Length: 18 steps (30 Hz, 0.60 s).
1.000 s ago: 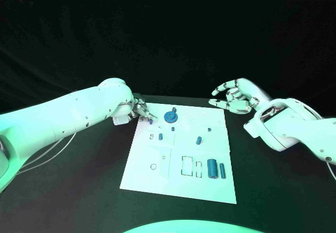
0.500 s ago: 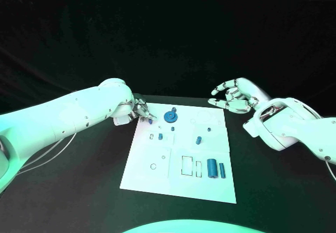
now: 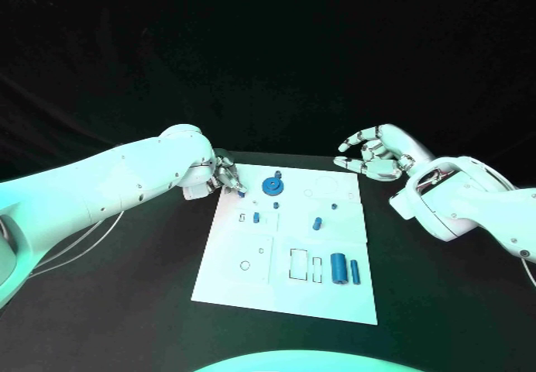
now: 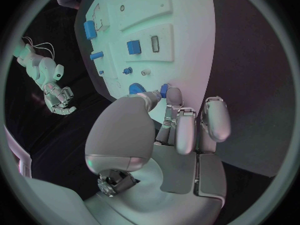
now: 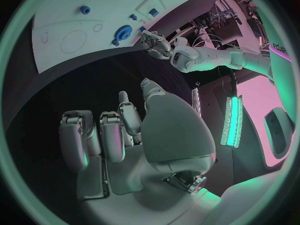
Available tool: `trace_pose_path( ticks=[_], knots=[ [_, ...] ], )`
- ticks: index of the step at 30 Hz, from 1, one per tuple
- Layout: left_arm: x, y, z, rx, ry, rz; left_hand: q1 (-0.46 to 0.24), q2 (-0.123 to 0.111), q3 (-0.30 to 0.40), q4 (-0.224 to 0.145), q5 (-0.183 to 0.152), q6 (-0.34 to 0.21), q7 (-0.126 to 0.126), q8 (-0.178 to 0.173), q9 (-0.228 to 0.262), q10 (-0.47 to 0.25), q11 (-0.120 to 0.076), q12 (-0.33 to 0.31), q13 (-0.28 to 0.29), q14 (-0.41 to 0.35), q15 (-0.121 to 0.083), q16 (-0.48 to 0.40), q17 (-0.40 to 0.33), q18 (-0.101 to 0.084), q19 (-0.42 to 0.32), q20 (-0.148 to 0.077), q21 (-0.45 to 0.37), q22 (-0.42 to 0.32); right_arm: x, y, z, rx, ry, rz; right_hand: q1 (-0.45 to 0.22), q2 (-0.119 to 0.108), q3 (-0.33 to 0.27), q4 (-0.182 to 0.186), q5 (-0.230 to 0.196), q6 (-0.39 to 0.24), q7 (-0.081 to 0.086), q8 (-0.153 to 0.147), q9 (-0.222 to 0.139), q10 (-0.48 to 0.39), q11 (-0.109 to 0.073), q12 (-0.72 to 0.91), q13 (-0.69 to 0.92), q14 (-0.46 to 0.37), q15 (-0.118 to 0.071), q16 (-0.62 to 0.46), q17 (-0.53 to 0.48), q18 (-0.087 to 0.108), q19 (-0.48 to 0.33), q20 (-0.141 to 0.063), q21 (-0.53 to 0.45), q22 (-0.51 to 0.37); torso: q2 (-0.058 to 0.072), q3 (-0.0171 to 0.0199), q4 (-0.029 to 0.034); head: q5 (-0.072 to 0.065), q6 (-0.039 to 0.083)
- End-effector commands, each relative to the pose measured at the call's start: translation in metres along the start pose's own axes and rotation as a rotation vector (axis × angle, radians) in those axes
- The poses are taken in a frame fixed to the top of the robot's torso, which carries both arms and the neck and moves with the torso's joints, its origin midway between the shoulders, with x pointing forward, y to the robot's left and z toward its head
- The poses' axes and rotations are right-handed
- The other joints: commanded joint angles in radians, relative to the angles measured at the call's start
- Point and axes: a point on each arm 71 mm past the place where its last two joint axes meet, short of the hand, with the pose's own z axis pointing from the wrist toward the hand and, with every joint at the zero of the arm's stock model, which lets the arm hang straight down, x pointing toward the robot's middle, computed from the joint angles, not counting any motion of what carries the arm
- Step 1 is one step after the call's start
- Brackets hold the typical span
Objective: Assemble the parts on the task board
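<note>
The white task board [image 3: 257, 279] lies in the middle of the table. My left hand [image 3: 228, 176] is over its far left corner and pinches a small blue part [image 4: 164, 90] between thumb and a finger, just left of the blue gear [image 3: 272, 186]. The left wrist view has the same hand [image 4: 181, 120] low over the board [image 4: 187, 15], next to the gear [image 4: 135, 88]. My right hand [image 3: 374, 155] hovers beyond the far right corner with fingers apart and nothing in it. The right wrist view confirms that this hand [image 5: 119, 135] is empty.
Several small blue pegs [image 3: 255, 218] sit mid-board, and two larger blue cylinders [image 3: 338, 270] lie near the right edge beside rectangular recesses [image 3: 298, 263]. A small round hole is at the near left. Black table surrounds the board.
</note>
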Motion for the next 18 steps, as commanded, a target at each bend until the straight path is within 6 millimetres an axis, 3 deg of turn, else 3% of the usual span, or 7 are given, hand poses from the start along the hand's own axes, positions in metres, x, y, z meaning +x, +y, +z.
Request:
trace_pose_path(
  ticks=[1,6,10,13,15,17,18],
  knots=[
    [0.0013,-0.0021,0.0001,0.01,0.005,-0.005,0.02,0.006,0.015,-0.007,0.006,0.001,-0.01,0.014,0.013,0.006,-0.002,0.004,0.003,0.059,-0.006,0.004,0.136,0.009,0.006,0.001,0.005,0.001,-0.0002,0.0003,-0.0004,-0.002,-0.005,-0.003,-0.006,0.007,0.005,0.0,0.001,0.005,-0.001,0.004,0.0,-0.005,0.0,-0.004,-0.001,0.074,-0.007,-0.006,0.12,0.007,0.055,-0.004,-0.003,0.208,-0.001,0.0008,-0.0004,-0.002,0.0],
    [0.0012,-0.0019,0.0,0.011,0.004,-0.006,0.046,-0.005,0.085,-0.033,0.006,-0.009,-0.013,0.04,0.027,0.02,-0.006,0.012,0.009,0.061,-0.009,0.007,0.141,0.008,0.009,-0.003,0.008,0.007,-0.0007,0.0002,-0.0009,-0.002,-0.007,-0.003,-0.007,0.007,0.005,0.0,0.0,0.005,-0.001,0.004,0.0,-0.005,0.0,-0.004,-0.001,0.074,-0.007,-0.006,0.12,0.007,0.055,-0.004,-0.003,0.208,-0.002,0.0023,0.001,-0.001,0.0],
    [0.0006,-0.0014,-0.0005,0.016,-0.004,-0.018,0.047,-0.014,0.121,-0.046,0.005,-0.014,-0.012,0.049,0.032,0.025,-0.006,0.013,0.008,0.061,-0.009,0.007,0.14,0.008,0.01,-0.004,0.009,0.009,-0.0009,0.0,-0.0011,-0.002,-0.008,-0.003,-0.007,0.007,0.005,0.0,0.0,0.005,-0.001,0.004,0.0,-0.004,0.0,-0.003,0.0,0.074,-0.007,-0.006,0.12,0.007,0.055,-0.004,-0.003,0.208,-0.002,0.0012,0.0021,0.0,0.001],
    [0.0005,-0.0005,-0.0019,0.02,-0.011,-0.03,0.022,-0.042,0.208,-0.075,0.007,-0.015,-0.01,0.072,0.044,0.048,-0.007,0.028,0.024,0.06,-0.01,0.005,0.135,0.007,0.013,-0.007,0.012,0.014,-0.0013,-0.0003,-0.0013,0.001,-0.011,-0.003,-0.013,0.009,0.005,0.001,-0.001,0.006,-0.001,0.005,0.0,-0.003,0.0,-0.003,0.0,0.074,-0.007,-0.006,0.12,0.007,0.055,-0.004,-0.004,0.208,-0.004,0.0022,0.0026,0.004,-0.001],
    [0.0012,0.0007,-0.004,0.025,-0.012,-0.048,0.01,-0.065,0.265,-0.11,0.017,-0.005,-0.012,0.084,0.049,0.072,-0.009,0.052,0.053,0.063,-0.014,0.009,0.141,0.005,0.024,-0.011,0.019,0.026,-0.0014,-0.0006,-0.0012,0.002,-0.012,-0.003,-0.019,0.011,0.004,0.001,-0.002,0.006,-0.001,0.006,0.0,-0.003,0.0,-0.002,0.0,0.074,-0.007,-0.006,0.12,0.007,0.055,-0.005,-0.004,0.208,-0.004,0.0028,0.0037,0.005,0.006],
    [0.0019,0.0027,-0.0062,0.028,-0.008,-0.088,-0.026,-0.083,0.316,-0.131,0.036,0.002,-0.014,0.093,0.052,0.083,-0.01,0.058,0.056,0.066,-0.015,0.01,0.142,0.003,0.031,-0.015,0.024,0.034,-0.0013,-0.0008,-0.0009,0.004,-0.012,-0.003,-0.022,0.011,0.004,0.001,-0.001,0.006,-0.001,0.006,0.0,-0.002,-0.001,-0.001,0.001,0.074,-0.007,-0.007,0.119,0.007,0.055,-0.005,-0.004,0.208,-0.005,0.0033,0.0034,0.004,0.009],
    [0.0022,0.0034,-0.0069,0.028,-0.006,-0.104,-0.043,-0.091,0.328,-0.138,0.066,0.006,-0.015,0.099,0.054,0.093,-0.013,0.067,0.065,0.068,-0.017,0.013,0.147,0.002,0.036,-0.016,0.027,0.04,-0.0013,-0.0009,-0.0007,0.004,-0.012,-0.004,-0.022,0.011,0.004,0.001,-0.001,0.006,-0.001,0.006,0.0,-0.002,-0.001,-0.001,0.001,0.074,-0.007,-0.007,0.119,0.007,0.055,-0.005,-0.004,0.208,-0.005,0.0039,0.0036,0.004,0.008]
  ],
)
